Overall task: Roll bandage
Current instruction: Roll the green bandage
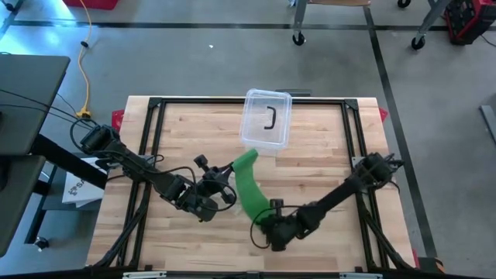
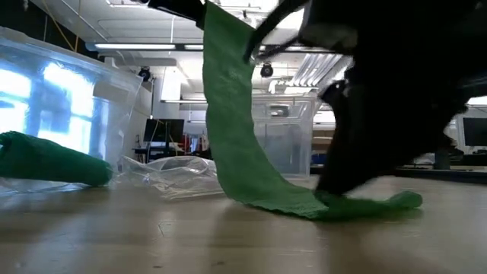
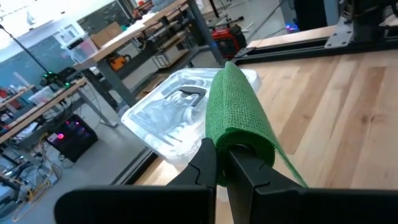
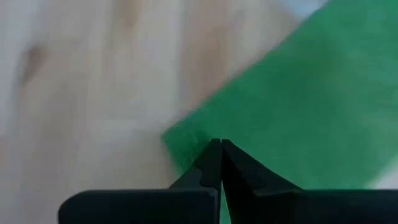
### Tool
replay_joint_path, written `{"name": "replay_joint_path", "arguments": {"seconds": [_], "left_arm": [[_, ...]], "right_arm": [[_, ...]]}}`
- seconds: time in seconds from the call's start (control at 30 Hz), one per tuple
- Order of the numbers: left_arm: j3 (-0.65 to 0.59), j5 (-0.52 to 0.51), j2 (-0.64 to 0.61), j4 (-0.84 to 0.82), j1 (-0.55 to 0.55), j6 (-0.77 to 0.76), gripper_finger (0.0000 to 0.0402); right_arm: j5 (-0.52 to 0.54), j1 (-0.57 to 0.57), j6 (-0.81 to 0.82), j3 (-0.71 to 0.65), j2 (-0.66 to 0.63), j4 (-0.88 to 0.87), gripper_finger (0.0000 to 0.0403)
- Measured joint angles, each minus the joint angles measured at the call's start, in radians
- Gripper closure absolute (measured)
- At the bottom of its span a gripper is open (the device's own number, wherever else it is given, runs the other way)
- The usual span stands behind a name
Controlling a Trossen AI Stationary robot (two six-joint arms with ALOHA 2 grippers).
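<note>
A clear plastic lidded box (image 1: 266, 120) with a dark hook-shaped piece (image 1: 270, 118) inside sits at the wooden table's (image 1: 325, 155) far edge. From beside it the long green woven bandage strip (image 1: 249, 184) runs toward me. My left gripper (image 1: 222, 183) is clamped on its raised far end, and my right gripper (image 1: 269, 222) is closed tight, pinning its near end to the wood.

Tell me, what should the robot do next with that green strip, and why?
Probably turn the left end effector to start winding: it grips one end of the green bandage raised, while the right end effector pins the other end on the table, so the strip hangs unrolled.
</note>
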Motion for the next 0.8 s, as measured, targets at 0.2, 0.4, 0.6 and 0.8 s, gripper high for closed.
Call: {"name": "replay_joint_path", "arguments": {"seconds": [0.2, 0.4, 0.6, 0.8], "left_arm": [[0.000, -0.013, 0.000, -0.050, -0.003, 0.017, 0.0396], [0.000, -0.070, 0.000, -0.153, 0.003, -0.073, 0.0396], [0.000, -0.078, 0.000, -0.143, 0.002, -0.124, 0.0396], [0.000, -0.051, 0.000, -0.074, -0.013, -0.121, 0.0396]], "right_arm": [[-0.149, 0.036, 0.008, -0.003, -0.017, -0.045, 0.0403], [-0.104, 0.138, 0.145, -0.001, -0.019, -0.103, 0.0403], [0.098, 0.198, 0.135, 0.001, -0.016, -0.090, 0.0403], [0.281, 0.213, 0.094, 0.036, -0.047, -0.093, 0.0403]]}}
